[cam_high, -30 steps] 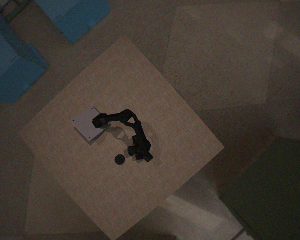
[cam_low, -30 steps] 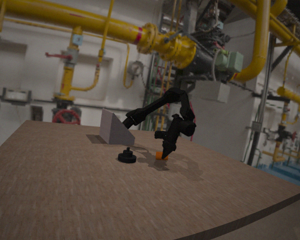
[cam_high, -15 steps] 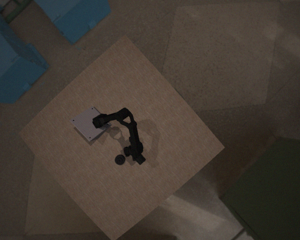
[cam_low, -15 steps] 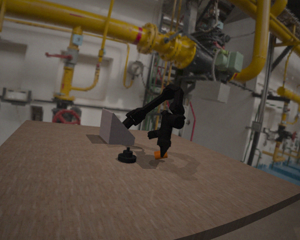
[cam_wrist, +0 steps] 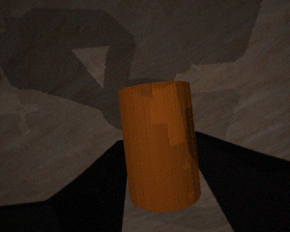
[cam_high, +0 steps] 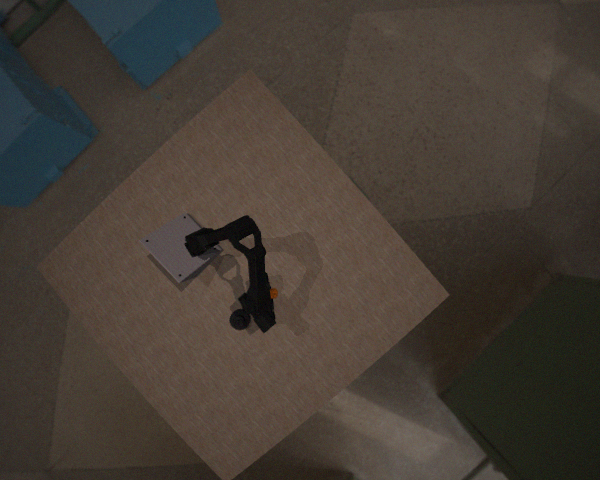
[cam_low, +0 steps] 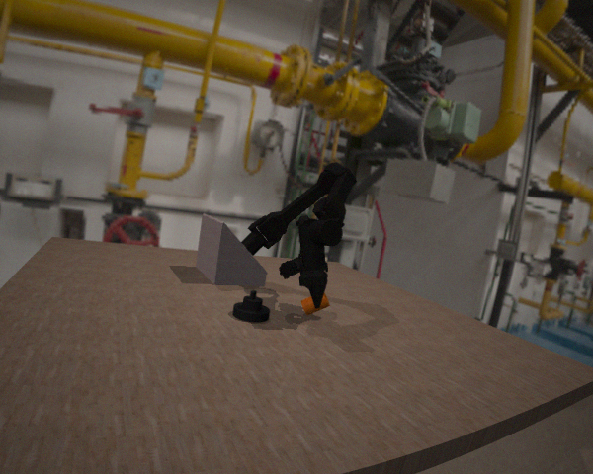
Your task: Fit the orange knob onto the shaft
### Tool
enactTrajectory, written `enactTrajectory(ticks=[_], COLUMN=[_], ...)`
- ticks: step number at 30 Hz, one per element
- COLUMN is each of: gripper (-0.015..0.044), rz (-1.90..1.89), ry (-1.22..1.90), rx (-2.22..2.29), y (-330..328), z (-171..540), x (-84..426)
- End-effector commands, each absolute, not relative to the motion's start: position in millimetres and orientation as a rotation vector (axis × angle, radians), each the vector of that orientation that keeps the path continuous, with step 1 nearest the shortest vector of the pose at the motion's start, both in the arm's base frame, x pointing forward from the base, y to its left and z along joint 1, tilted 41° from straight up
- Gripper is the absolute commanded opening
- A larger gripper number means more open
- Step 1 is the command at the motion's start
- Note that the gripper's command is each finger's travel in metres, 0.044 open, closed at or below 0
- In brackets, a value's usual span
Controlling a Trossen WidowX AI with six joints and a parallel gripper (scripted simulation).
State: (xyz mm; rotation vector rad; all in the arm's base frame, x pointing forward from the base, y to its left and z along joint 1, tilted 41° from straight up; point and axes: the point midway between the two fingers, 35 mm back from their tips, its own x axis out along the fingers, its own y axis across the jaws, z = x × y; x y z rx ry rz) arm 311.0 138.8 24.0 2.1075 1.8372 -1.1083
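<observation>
The orange knob (cam_high: 274, 293) (cam_low: 309, 304) (cam_wrist: 159, 150) is a cylinder. My gripper (cam_low: 317, 302) (cam_wrist: 158, 142) is shut on it, a finger at each side in the wrist view. The knob is tilted, not upright, and is held a little above the table in the exterior view. The round black pedestal (cam_high: 235, 322) (cam_low: 250, 313) stands upright on the table, with a stepped collar and the thin dark shaft (cam_low: 253, 294) on top. The knob is off to the right of the pedestal in the top and exterior views, apart from it. The knob's hole and the shaft's flat side cannot be seen.
The arm's base is on a grey wedge-shaped block (cam_high: 168, 248) (cam_low: 230, 263) on the wooden table (cam_high: 310, 206) (cam_low: 184, 382). In the top view the arm hangs over the table close beside the pedestal. Its shadow falls near the knob.
</observation>
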Motion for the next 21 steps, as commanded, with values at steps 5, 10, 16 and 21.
enactTrajectory(ticks=[5, 10, 16, 21], gripper=[0.0181, 0.0181, 0.0181, 0.0181], rz=[-0.986, -0.912, -0.823, -0.744], ry=[1.891, 1.921, 1.953, 1.978], rx=[2.226, 2.297, 2.379, 2.446], y=[132, 128, 124, 121], z=[20, 17, 14, 10], x=[307, 305, 303, 301])
